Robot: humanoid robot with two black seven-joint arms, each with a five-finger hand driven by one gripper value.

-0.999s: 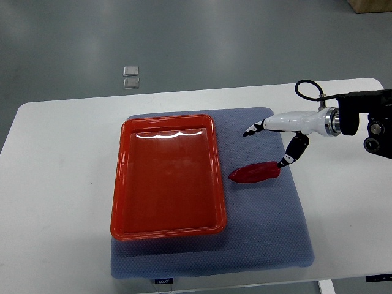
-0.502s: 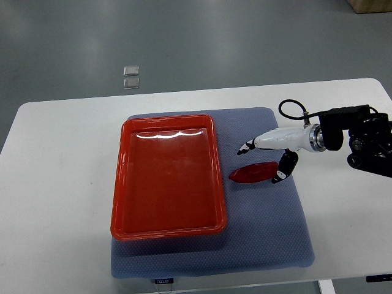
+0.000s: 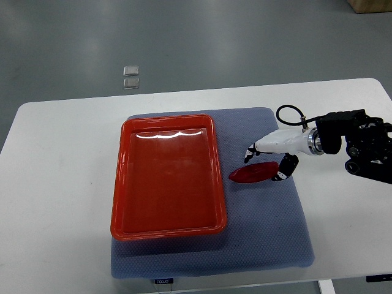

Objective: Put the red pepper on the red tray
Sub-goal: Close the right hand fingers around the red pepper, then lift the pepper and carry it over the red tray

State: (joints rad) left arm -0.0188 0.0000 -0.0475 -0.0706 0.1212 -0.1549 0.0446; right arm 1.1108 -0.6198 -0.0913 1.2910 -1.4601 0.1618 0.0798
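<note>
A glossy, long, tapered red pepper lies flat on its side right of the frame's centre, its length running roughly left to right, just right of the tray and apart from it. The shallow rectangular red plastic tray, with rounded corners and a raised rim, sits left of centre, long sides running top to bottom, holding nothing.

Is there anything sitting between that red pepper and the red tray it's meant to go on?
Nothing visible. The red pepper lies on the blue mat just right of the red tray, with only bare mat between them. The right hand is already at the pepper's right end.
</note>
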